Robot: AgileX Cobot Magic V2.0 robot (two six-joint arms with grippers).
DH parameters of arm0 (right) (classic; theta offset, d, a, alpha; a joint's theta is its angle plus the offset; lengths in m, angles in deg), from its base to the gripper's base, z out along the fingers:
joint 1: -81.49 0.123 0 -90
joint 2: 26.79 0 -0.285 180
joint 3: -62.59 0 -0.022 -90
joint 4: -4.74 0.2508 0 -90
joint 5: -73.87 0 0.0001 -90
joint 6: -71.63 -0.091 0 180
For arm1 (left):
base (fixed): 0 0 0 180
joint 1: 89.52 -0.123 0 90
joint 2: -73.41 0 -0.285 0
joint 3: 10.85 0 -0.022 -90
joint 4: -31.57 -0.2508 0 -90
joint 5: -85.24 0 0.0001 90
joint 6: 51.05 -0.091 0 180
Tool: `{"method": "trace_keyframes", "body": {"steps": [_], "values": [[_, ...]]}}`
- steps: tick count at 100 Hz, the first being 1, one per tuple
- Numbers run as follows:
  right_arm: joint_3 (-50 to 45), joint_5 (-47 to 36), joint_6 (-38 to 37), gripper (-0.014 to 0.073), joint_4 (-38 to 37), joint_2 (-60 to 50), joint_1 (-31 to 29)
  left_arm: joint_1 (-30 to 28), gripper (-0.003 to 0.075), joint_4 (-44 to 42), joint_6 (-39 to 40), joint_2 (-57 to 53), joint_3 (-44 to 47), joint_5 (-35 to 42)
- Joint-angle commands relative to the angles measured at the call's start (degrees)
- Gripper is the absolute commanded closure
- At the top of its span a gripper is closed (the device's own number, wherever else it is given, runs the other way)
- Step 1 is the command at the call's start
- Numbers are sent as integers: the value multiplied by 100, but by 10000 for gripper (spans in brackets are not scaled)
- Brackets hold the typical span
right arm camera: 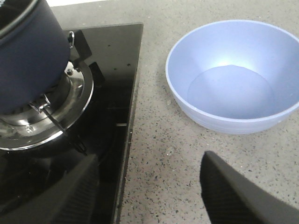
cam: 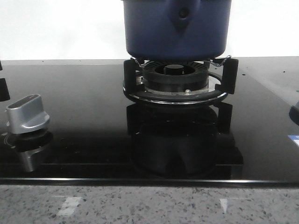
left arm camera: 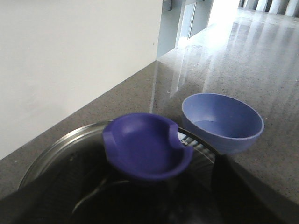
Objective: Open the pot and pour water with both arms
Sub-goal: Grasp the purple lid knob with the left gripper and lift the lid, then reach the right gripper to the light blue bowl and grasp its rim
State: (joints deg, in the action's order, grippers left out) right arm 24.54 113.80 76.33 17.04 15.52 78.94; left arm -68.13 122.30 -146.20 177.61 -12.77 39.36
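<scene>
The dark-blue pot (cam: 177, 28) stands on the burner, its top cut off in the front view; it also shows in the right wrist view (right arm camera: 28, 56). In the left wrist view I see a glass lid with a metal rim (left arm camera: 51, 149) and a purple cup-shaped knob (left arm camera: 145, 144). My left gripper (left arm camera: 135, 191) is open with its dark fingers (left arm camera: 233, 186) either side of the knob. My right gripper (right arm camera: 149, 161) is open and empty above the grey counter, between the stove edge and a light-blue bowl (right arm camera: 280, 60). Neither gripper shows in the front view.
The black burner ring with prongs (cam: 175, 93) sits on the glossy black stove top (cam: 84, 93). A silver control knob (cam: 28, 114) is at the left. The light-blue bowl (left arm camera: 222, 116) stands on the speckled counter (cam: 149, 205) right of the stove. A white wall is behind.
</scene>
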Motion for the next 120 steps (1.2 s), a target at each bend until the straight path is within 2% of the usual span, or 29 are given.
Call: {"method": "trace_keyframes", "body": {"steps": [1,18,51,95,120], "values": [[210,-327,71,171,-21,62,1,133,215,357,-21,32,-505,-103],[210,-307,71,171,-21,62,1,316,215,320,-21,404,-878,-59],[210,-261,71,171,-21,62,1,340,225,177,-21,555,-888,25],[210,-247,71,171,-33,62,1,330,454,63,-33,555,-888,25],[210,-266,71,171,-44,62,1,295,475,100,-33,438,-888,15]]}}
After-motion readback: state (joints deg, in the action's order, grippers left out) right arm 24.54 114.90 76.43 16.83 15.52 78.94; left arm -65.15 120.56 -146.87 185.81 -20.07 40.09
